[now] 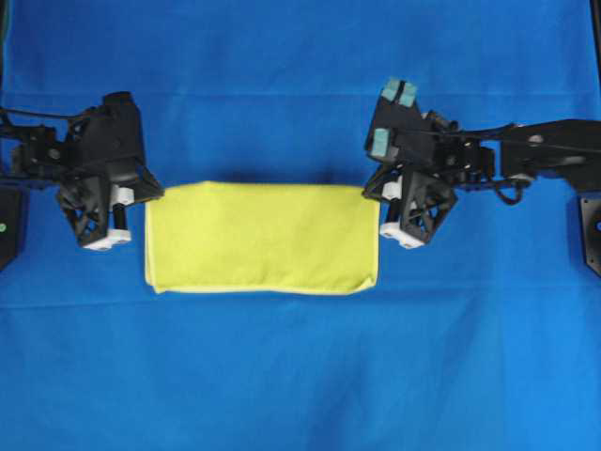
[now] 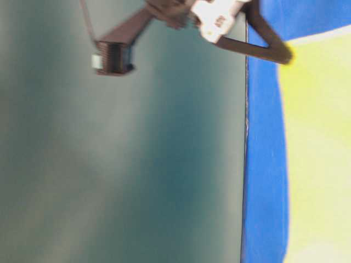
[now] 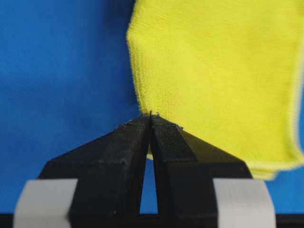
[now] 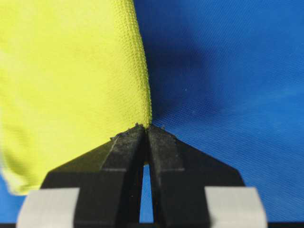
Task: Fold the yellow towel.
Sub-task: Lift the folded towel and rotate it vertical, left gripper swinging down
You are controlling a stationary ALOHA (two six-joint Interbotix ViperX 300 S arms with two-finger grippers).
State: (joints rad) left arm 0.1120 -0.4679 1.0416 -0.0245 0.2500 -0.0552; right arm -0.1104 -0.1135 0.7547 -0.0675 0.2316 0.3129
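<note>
yellow towel is held up by two corners over the blue cloth. i am seeing my left claw and right claw clenched, each pinching a far corner. another fold is probably waiting.

Black arms w/ white clips, teal pads (right arm), trailing cables.

We recorded open blue cloth on the near and far sides of the yellow towel. Its two short ends were blocked: left gripper at one corner, right gripper at the other.
</note>
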